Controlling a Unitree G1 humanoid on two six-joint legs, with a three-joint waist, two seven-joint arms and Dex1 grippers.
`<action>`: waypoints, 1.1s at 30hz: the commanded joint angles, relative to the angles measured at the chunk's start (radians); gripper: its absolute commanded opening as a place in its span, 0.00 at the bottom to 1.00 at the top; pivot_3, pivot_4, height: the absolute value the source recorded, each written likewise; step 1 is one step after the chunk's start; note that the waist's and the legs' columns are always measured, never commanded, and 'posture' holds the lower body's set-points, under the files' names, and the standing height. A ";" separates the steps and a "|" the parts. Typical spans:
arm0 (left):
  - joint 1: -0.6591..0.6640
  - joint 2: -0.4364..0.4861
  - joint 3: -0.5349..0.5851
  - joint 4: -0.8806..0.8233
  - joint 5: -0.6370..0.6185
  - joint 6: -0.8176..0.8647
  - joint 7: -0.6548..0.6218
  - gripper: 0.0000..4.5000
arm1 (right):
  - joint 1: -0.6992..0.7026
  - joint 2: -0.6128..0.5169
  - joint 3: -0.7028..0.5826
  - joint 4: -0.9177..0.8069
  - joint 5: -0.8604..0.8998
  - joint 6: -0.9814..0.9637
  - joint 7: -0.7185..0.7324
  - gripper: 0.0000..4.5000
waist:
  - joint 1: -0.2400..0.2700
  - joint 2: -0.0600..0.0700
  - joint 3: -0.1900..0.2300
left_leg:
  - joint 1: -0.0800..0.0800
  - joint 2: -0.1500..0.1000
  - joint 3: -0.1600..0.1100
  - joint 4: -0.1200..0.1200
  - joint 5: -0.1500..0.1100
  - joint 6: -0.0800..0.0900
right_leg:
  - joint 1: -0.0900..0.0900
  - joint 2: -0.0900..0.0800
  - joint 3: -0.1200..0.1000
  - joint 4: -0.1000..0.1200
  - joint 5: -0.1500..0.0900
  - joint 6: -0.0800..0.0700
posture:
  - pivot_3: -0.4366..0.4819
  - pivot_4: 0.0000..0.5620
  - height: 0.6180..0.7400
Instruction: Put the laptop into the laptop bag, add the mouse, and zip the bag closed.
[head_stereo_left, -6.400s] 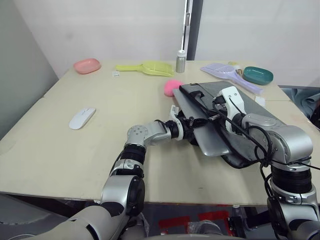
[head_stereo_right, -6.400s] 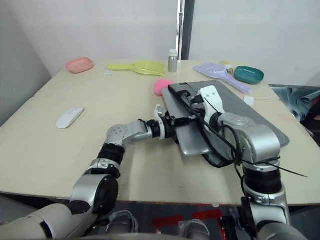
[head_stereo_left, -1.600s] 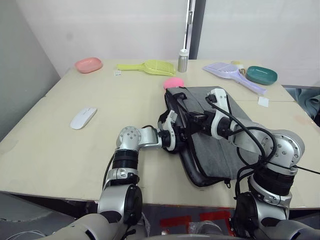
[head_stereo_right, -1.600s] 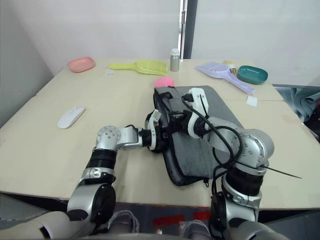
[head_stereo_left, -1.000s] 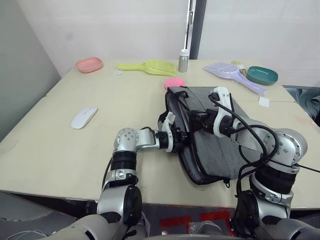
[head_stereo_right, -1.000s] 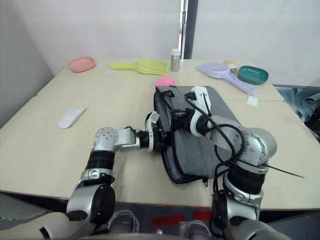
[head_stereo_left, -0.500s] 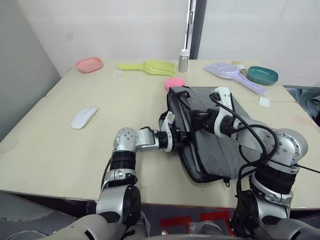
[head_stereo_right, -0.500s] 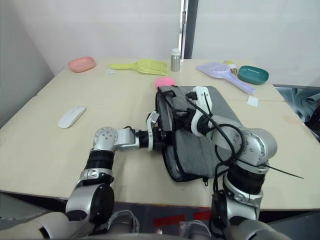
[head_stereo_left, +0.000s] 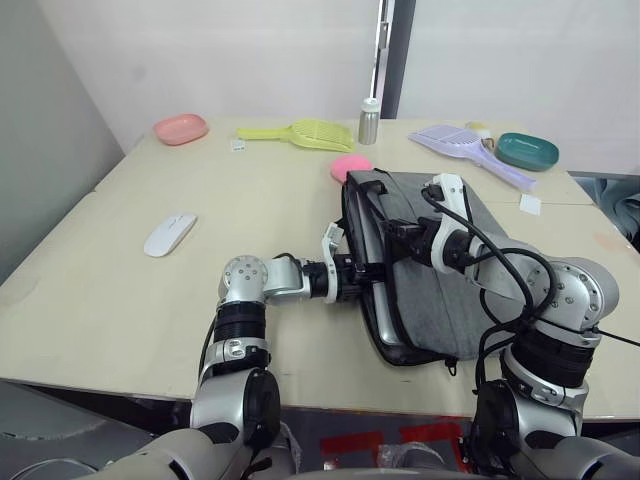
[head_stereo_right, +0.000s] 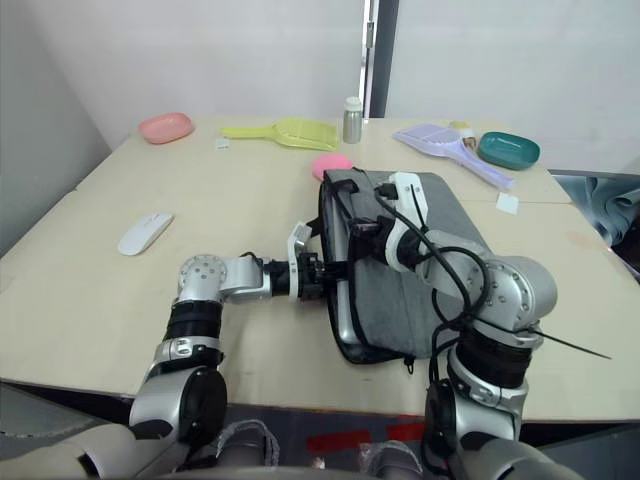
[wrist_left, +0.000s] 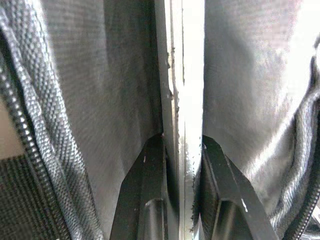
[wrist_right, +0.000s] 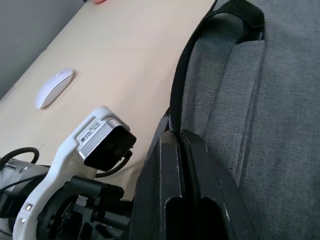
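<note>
The laptop bag (head_stereo_left: 440, 275) is seen lying flat on the right half of the counter (head_stereo_left: 150, 300), its open mouth facing the robot's left, with a separate pink fluffy ball lying just past its far corner. The laptop (wrist_left: 187, 100) is seen almost wholly inside the bag, only its thin silver edge (head_stereo_left: 372, 318) showing along the open side between the grey fabric layers. The left gripper (head_stereo_left: 362, 273) is held at the bag's mouth, its two black fingers (wrist_left: 150, 200) clamped on the laptop's edge, one finger on each face. The right gripper (wrist_right: 182, 150) is closed on the upper edge of the bag by the black strap handle (wrist_right: 185, 75), the fingers pressed together on the fabric. The mouse (head_stereo_left: 168, 235) lies alone on the left part of the counter, well apart from the bag. Along the far edge are seen a pink dish (head_stereo_left: 180, 128), a yellow scoop (head_stereo_left: 300, 131), a small metal bottle (head_stereo_left: 369, 121), a lilac scoop (head_stereo_left: 465, 150) and a teal dish (head_stereo_left: 527, 151).
</note>
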 joint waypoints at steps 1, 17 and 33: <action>-0.030 -0.038 -0.018 -0.046 -0.027 -0.012 -0.028 0.06 | -0.029 0.010 -0.010 -0.013 -0.004 -0.008 0.006 0.00 | 0.000 0.000 0.000 | 0.000 0.000 0.000 0.000 0.000 0.000 | 0.000 0.000 0.000 0.000 0.000 0.000 | 0.48 0.27 1.00; -0.036 -0.034 -0.032 -0.042 -0.034 -0.039 -0.052 0.23 | -0.021 0.016 -0.018 -0.036 -0.018 0.006 0.019 0.00 | 0.000 0.000 0.000 | 0.000 0.000 0.000 0.000 0.000 0.000 | 0.000 0.000 0.000 0.000 0.000 0.000 | 0.48 0.27 1.00; -0.044 0.016 0.001 -0.032 -0.039 -0.001 -0.042 0.35 | -0.018 0.000 -0.019 -0.035 -0.016 0.006 0.031 0.00 | -0.001 0.000 0.000 | 0.000 0.000 0.000 0.000 0.000 0.000 | 0.000 0.000 0.000 0.000 0.000 0.000 | 0.48 0.27 1.00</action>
